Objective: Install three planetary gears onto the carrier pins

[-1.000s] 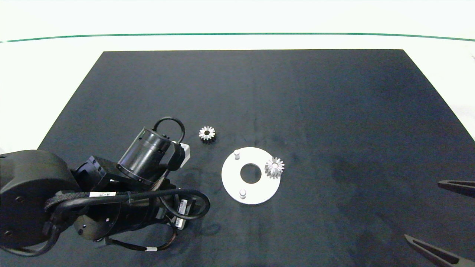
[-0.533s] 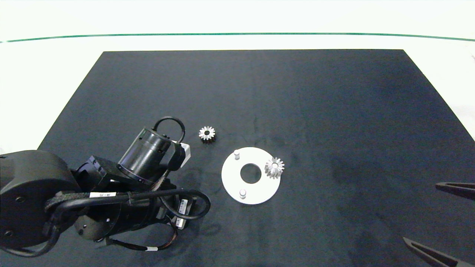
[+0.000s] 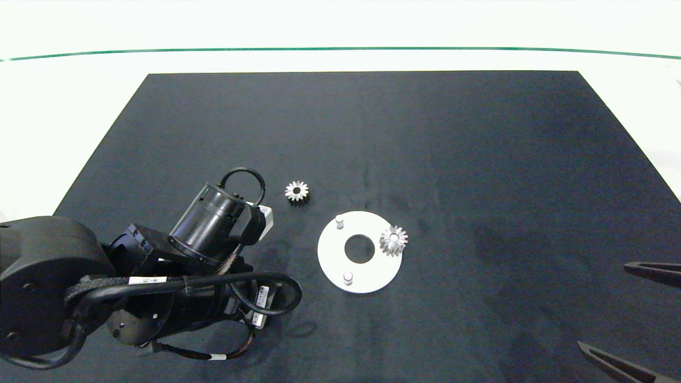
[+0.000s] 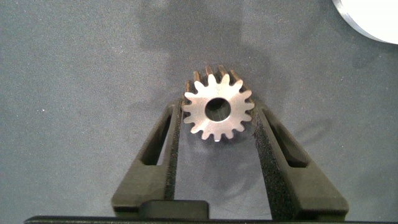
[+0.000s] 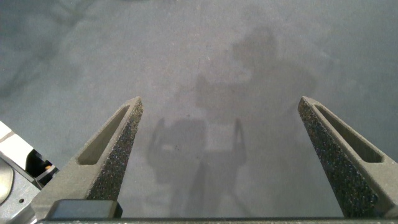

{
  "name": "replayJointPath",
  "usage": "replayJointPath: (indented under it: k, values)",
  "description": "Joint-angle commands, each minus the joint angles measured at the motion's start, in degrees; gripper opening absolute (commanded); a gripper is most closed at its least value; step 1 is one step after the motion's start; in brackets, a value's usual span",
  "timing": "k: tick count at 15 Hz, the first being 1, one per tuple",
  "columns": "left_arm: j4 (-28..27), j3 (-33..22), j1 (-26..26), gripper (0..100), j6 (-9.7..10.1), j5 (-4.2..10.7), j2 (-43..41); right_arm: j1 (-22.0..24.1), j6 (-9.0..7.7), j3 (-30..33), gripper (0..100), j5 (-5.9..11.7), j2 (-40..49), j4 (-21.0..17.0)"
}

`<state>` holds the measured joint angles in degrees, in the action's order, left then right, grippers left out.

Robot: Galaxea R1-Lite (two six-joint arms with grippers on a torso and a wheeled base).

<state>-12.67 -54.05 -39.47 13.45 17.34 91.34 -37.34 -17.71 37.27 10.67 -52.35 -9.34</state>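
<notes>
Left gripper (image 4: 217,118) clamping one planetary gear (image 4: 217,110) on the mat (image 3: 479,159), beside the disc (image 3: 367,279). Right gripper (image 5: 221,109) idling wide open at the mat's right edge. One gear (image 3: 393,240) sitting on a pin; another (image 3: 296,191) lying loose.

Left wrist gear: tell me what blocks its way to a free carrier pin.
Nothing visible. The left gripper is shut on a gear beside the white disc. Only bare mat lies between them; two pins stand free, and one gear is already mounted.

No readable text is found; small white labels (image 3: 142,279) are seen on the left arm's cable, their print too small to be read.
</notes>
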Motion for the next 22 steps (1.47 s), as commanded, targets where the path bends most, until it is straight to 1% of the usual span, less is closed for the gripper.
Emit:
replayJointPath:
  k: [1,4,6,12,16,17,19,20,22]
  values:
    - [-0.08,0.0,0.01,35,0.09,0.07,-0.03,-0.01,-0.13,0.0,100,0.06,-0.12,-0.07]
    - [-0.08,0.0,0.1,29,0.0,0.16,-0.2,-0.1,-0.13,-0.44,100,0.06,-0.12,-0.07]
    - [0.27,0.0,0.19,24,0.0,2.62,-0.9,-0.1,-0.13,-0.44,100,0.06,-0.12,-0.07]
    - [0.27,-0.53,0.01,12,-0.35,2.7,-4.6,-0.1,-0.13,-0.44,100,0.06,-0.04,-0.07]
    - [0.19,-0.44,-2.1,5,-0.26,2.7,-5.39,-0.1,-0.13,-0.44,100,0.06,0.05,-0.07]
    - [0.19,-0.44,-1.66,2,-0.35,2.7,-6.44,-0.01,-0.13,-0.44,100,0.06,0.67,-0.07]
    - [0.36,-0.7,-0.34,1,-0.35,2.7,-7.58,0.07,-0.22,-0.26,100,0.32,2.25,-0.07]
    - [0.63,-1.41,-0.17,1,-0.7,2.7,-7.5,-0.01,-0.22,-0.26,100,0.5,2.6,-0.07]
    - [2.91,-2.9,-0.78,1,-2.02,2.7,-7.23,-0.01,-0.57,-0.26,100,0.67,3.04,-0.07]
